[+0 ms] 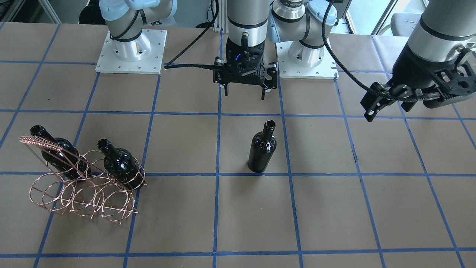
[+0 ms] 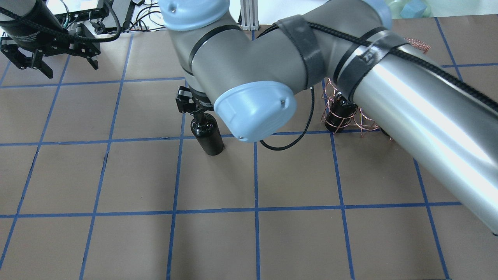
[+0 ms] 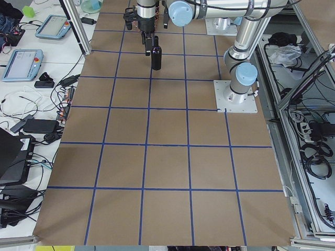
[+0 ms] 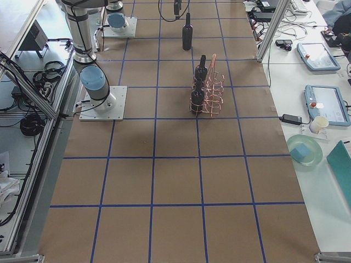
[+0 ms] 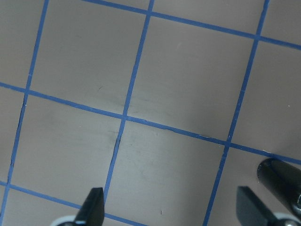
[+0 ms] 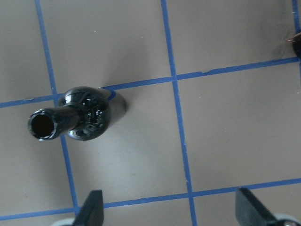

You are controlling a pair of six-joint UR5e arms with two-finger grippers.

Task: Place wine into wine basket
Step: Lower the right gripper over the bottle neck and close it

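One black wine bottle (image 1: 262, 149) stands upright and alone mid-table; it also shows in the overhead view (image 2: 209, 136) and from above in the right wrist view (image 6: 87, 113). My right gripper (image 1: 245, 89) is open and empty, above the bottle and on the robot's side of it, not touching; its fingertips (image 6: 94, 207) stand wide apart. The copper wire basket (image 1: 83, 193) stands in the table's right half and holds two alike bottles (image 1: 55, 152) (image 1: 119, 165) in its back row. My left gripper (image 1: 388, 108) hangs open and empty far to the other side.
The right arm (image 2: 389, 97) crosses the overhead view and hides most of the basket (image 2: 350, 116). Two white base plates (image 1: 130, 52) (image 1: 308, 59) sit at the table's robot side. Blue tape lines grid the brown tabletop. A dark rounded thing (image 5: 282, 181) shows at the left wrist view's edge.
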